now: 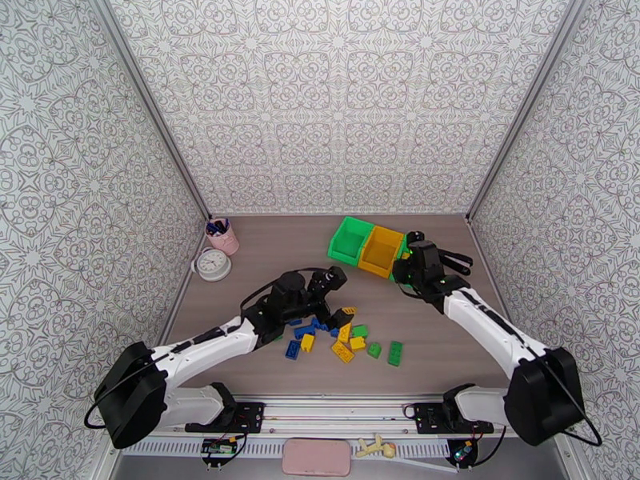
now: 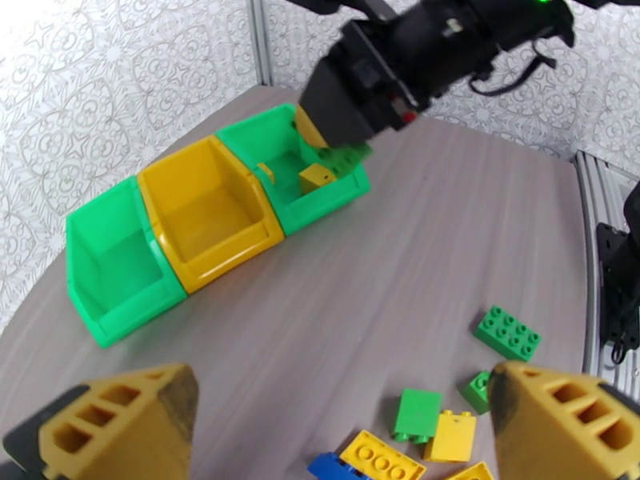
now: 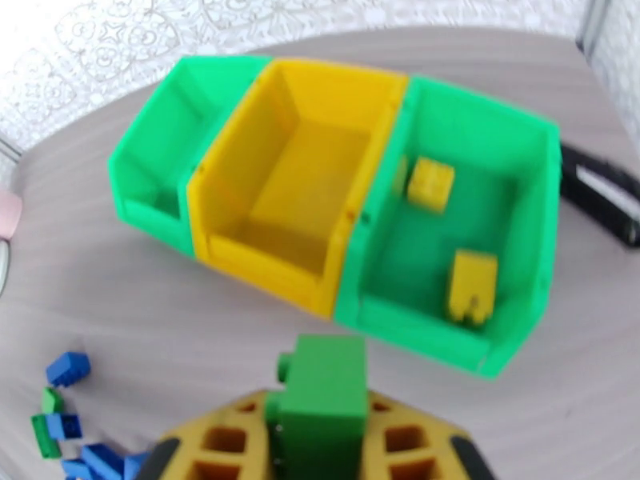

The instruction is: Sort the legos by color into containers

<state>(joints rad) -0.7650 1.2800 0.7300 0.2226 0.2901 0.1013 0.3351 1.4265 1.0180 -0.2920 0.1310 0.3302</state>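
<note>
Three joined containers stand at the back: a green bin (image 3: 152, 166), a yellow-orange bin (image 3: 296, 178) and a second green bin (image 3: 472, 234). That second green bin holds two yellow bricks (image 3: 430, 184) (image 3: 472, 286). My right gripper (image 3: 320, 430) is shut on a green brick (image 3: 324, 394), just in front of this bin's near wall; it also appears from the left wrist (image 2: 352, 146) and from above (image 1: 406, 264). My left gripper (image 2: 344, 426) is open and holds nothing, hovering over the loose legos (image 1: 344, 338), a pile of blue, green and yellow ones on the table.
A pink pen cup (image 1: 224, 236) and a round white dial (image 1: 214, 264) sit at the back left corner. A flat black object (image 3: 600, 202) lies right of the bins. Patterned walls close in the table on three sides.
</note>
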